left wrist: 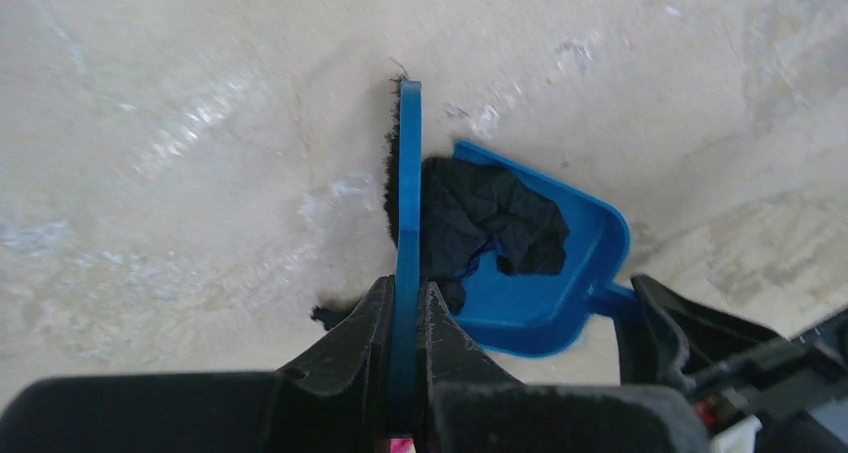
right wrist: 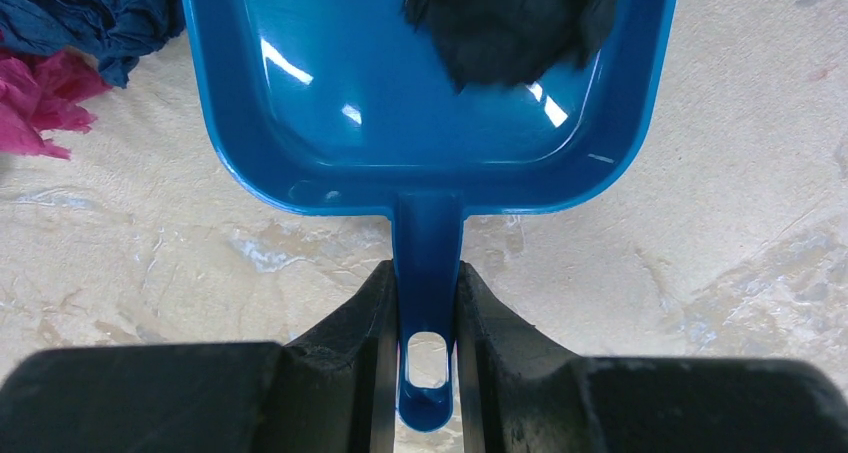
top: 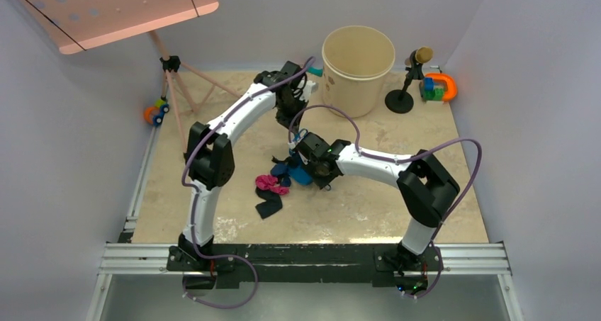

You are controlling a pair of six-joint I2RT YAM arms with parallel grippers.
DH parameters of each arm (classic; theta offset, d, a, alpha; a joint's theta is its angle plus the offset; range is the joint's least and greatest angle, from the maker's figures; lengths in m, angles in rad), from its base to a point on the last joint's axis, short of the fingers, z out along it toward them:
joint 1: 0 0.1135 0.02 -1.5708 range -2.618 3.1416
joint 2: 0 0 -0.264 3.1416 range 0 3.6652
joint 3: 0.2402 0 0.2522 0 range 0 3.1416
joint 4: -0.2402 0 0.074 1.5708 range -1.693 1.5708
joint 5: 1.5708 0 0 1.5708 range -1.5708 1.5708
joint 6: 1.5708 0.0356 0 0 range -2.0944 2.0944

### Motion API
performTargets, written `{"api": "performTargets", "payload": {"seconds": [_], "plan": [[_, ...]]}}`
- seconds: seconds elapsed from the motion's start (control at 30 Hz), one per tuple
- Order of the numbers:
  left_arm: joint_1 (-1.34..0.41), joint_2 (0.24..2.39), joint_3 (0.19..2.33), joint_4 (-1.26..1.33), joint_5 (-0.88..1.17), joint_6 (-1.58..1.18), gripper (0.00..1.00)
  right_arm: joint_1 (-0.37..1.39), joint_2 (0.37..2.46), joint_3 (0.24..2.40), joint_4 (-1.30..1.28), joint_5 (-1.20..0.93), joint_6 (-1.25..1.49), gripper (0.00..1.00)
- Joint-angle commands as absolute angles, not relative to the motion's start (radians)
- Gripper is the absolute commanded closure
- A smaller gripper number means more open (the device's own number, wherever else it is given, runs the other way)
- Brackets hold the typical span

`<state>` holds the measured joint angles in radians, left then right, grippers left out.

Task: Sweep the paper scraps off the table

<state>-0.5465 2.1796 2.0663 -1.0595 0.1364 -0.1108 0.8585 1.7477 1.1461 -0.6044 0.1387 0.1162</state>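
My left gripper (left wrist: 405, 291) is shut on the flat blue handle of a brush (left wrist: 408, 183); its black bristles rest on the table (left wrist: 180, 123) at the dustpan's mouth. My right gripper (right wrist: 427, 278) is shut on the handle of the blue dustpan (right wrist: 380, 103). A black paper wad (right wrist: 510, 18) lies inside the pan (left wrist: 545, 303). More paper scraps lie left of the pan: dark blue ones (right wrist: 90, 13), magenta ones (right wrist: 40, 98) and a black one (top: 269, 206). From above, both grippers meet mid-table, left (top: 293, 142) and right (top: 312, 166).
A tall beige bucket (top: 358, 69) stands at the back, with a black stand (top: 404, 94) and colourful toys (top: 439, 87) to its right. A pink tripod (top: 177, 80) holding a board, and a small toy (top: 156, 112), stand at the back left. White walls enclose the table (top: 397, 200).
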Motion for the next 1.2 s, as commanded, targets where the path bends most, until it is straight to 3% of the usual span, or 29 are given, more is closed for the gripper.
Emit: {"api": "performTargets", "payload": {"seconds": [0.0,0.7,1.17], "plan": [[-0.554,2.069,1.973,-1.066,0.314,-0.150,1.00,0.866,1.748,1.183,-0.593,0.151,0.134,1.00],[-0.524,1.858,1.999,-1.092,0.147,-0.241,1.00,0.904,1.603,0.998,-0.441,0.246,0.193,1.00],[-0.495,1.668,1.893,-1.090,0.061,-0.234,1.00,0.906,1.510,0.967,-0.440,0.267,0.216,1.00]]}}
